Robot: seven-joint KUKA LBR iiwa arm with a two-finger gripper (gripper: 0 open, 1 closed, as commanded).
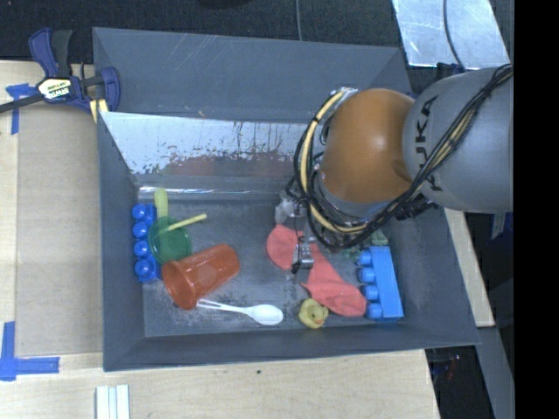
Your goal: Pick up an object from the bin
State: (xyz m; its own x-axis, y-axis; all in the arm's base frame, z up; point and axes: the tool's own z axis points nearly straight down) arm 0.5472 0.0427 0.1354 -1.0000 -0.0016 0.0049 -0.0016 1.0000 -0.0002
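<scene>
My gripper [302,257] hangs below the arm's orange cover, low in the right half of the bin. It is over a floppy pink-red piece [281,246] whose other lobe [337,292] stretches toward the front right. A blue toy brick [383,283] lies just right of that piece, against the bin's right slope. A small yellow-green lump [313,313] sits at the front, just below the pink-red piece.
A white plastic spoon [251,311] lies along the front. Left of it an orange cup [201,275] lies on its side. Behind it are a green cup [170,242] with a yellow stick [183,223] and a row of blue beads [141,243].
</scene>
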